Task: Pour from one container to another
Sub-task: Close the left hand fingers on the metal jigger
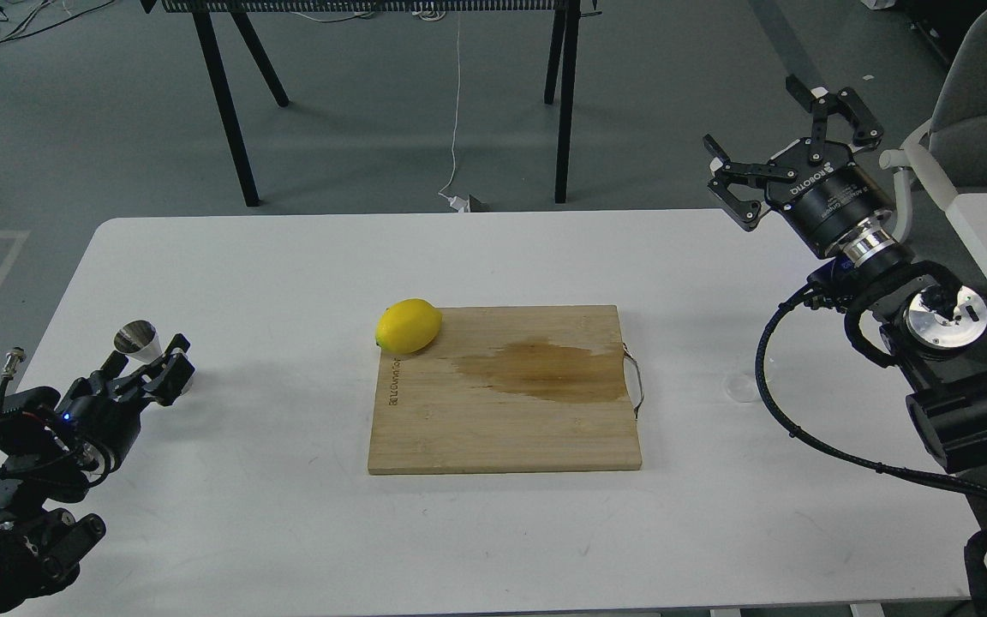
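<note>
- White desk (288, 531) fills your view, with a bamboo cutting board (502, 411) lying flat at its middle.
- At the board's 10 o'clock corner you see a yellow lemon (409, 326), resting partly on the wood and partly over its edge.
- A brown wet-looking stain (536, 370) spreads over the board's right half, toward the metal handle (634, 381) at its 3 o'clock edge.
- Look to 9 o'clock of the board, well apart from it: the steel jigger (137, 339) stands upright on the desk near the left edge, its open mouth facing up.
- Your left gripper (159, 370) sits low just beside the jigger, at its 7 o'clock. Its dark fingers overlap the jigger's lower part, so you cannot tell from here whether it is spread or closed, or whether it touches the steel.
- At 3 o'clock of the board, a little beyond the handle, a faint round outline on the desk appears to be the glass cup (742, 387); it is so clear against the white top that only its rim shows.
- Your right gripper (789, 146) is raised well above the desk's far right corner, at 12 o'clock of the cup and far from it. Its two fingers are spread wide with nothing between them.
- Black table legs (228, 111) and a white cable (457, 111) stand on the grey floor at 12 o'clock, beyond the desk.
</note>
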Available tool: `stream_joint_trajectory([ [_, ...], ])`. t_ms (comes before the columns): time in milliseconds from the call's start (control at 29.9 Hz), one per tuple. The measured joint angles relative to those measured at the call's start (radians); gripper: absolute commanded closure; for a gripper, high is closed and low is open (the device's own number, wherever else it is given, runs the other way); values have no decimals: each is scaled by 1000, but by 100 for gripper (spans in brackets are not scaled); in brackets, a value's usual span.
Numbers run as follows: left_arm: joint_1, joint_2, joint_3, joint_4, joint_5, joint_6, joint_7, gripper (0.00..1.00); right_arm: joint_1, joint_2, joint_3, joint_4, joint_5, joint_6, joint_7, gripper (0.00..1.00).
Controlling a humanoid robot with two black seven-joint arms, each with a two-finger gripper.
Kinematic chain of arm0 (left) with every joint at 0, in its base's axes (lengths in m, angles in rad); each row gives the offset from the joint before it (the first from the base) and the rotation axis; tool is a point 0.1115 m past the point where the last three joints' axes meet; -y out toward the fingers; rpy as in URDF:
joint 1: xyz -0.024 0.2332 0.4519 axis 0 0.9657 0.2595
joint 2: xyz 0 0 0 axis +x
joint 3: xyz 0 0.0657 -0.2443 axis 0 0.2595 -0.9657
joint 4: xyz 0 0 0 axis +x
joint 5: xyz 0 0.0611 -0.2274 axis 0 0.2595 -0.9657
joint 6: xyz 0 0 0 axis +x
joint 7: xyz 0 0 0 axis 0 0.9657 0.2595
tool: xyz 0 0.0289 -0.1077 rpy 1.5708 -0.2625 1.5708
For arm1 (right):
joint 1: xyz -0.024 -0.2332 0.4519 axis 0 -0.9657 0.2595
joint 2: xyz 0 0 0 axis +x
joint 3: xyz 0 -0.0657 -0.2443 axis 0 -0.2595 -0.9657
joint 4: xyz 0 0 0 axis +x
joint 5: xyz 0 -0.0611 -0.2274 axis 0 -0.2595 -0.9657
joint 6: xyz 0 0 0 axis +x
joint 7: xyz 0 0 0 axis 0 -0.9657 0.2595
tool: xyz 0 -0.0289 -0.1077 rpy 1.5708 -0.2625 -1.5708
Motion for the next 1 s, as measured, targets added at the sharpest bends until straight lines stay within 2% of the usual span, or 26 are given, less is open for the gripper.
stream_joint_trajectory([
  [401,-2,-4,34,26,-4,0,0,12,-1,-1,0,0,0,0,0,1],
  [1003,-13,-22,36,79,-4,0,0,17,-1,-1,0,0,0,0,0,1],
])
